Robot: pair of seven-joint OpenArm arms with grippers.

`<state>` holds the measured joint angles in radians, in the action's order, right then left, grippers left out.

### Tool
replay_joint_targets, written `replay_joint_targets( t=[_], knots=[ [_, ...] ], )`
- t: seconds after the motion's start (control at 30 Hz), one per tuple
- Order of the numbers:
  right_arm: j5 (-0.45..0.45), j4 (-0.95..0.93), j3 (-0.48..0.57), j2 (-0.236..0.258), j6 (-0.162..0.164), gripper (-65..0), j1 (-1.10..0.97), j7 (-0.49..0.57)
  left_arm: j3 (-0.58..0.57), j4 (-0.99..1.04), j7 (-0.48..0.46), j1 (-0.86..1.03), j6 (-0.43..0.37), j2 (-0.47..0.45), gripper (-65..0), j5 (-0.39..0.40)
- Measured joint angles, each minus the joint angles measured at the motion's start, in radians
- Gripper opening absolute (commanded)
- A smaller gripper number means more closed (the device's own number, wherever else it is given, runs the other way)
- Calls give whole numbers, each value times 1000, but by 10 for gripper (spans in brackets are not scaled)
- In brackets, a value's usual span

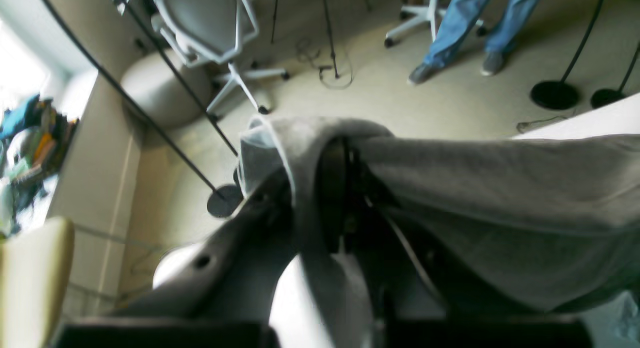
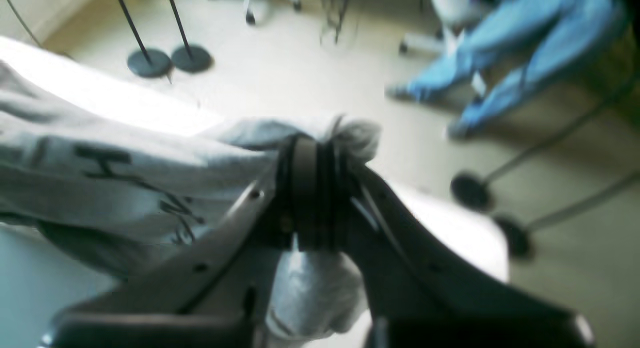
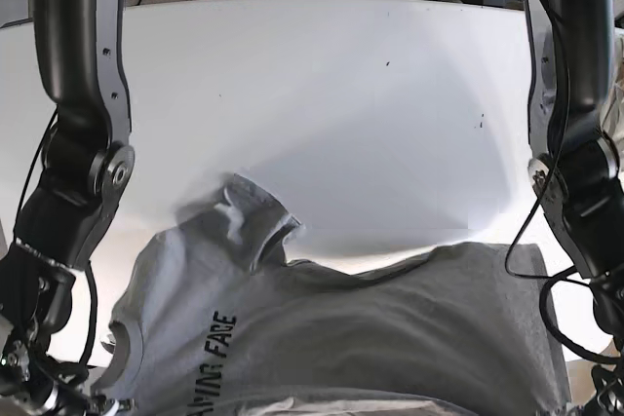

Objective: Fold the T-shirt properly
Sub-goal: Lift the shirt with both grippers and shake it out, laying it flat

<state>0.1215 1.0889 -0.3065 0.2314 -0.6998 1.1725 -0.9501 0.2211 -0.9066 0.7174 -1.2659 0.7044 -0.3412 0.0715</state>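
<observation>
Shirt: we find the grey shirt (image 3: 331, 338) held up between the grippers above the near edge of the tabletop (image 3: 322, 94), printed side up, black lettering toward the near-left corner. One sleeve (image 3: 255, 219) is crumpled and turned up toward the middle of the tabletop. The near hem appears lifted.

Left gripper: in its wrist view, the left gripper (image 1: 345, 188) has its jaws closed on a gathered fold of shirt, cloth draping over both sides. We place it near the near-right corner.

Right gripper: the right gripper (image 2: 310, 188) likewise holds a bunched fold, jaws narrow around it, lettering trailing off to one side. We place it near the near-left corner.

Step in hand: we judge both arms to be holding opposite ends of the near edge, ready to lay or carry it for a fold. No fold is complete.

Next move: we judge it calls for both arms travelling together toward the far edge, cloth kept taut between them.

Risk: the crumpled sleeve may get trapped under the fold.

Surroundings: a person's legs (image 1: 465, 33) stand on the floor beyond.
</observation>
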Motion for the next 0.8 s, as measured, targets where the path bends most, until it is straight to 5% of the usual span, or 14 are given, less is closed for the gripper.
replay_joint_targets(
  t=[0.07, 0.17, 0.33, 0.63, 0.8],
  knots=[
    [10, -8, 2, -1, 0, -631, 77, 3, -13, 32, -52, -14, 0, -19, -644, 22],
    [13, 9, 0, 10, 0, -631, 101, -33, -11, 45, 6, 14, 0, -29, -644, -4],
    [15, 262, -7, 4, 0, -631, -134, -79, -5, -191, 17, 61, -1, -53, -644, 14],
    [18, 544, -113, -57, -3, -631, -720, -90, 171, -540, 53, 697, 3, -13, -644, 12],
    [16, 658, -158, -73, -1, -631, -973, -83, 261, -680, 58, 1006, 2, 37, -646, 79]
  ],
)
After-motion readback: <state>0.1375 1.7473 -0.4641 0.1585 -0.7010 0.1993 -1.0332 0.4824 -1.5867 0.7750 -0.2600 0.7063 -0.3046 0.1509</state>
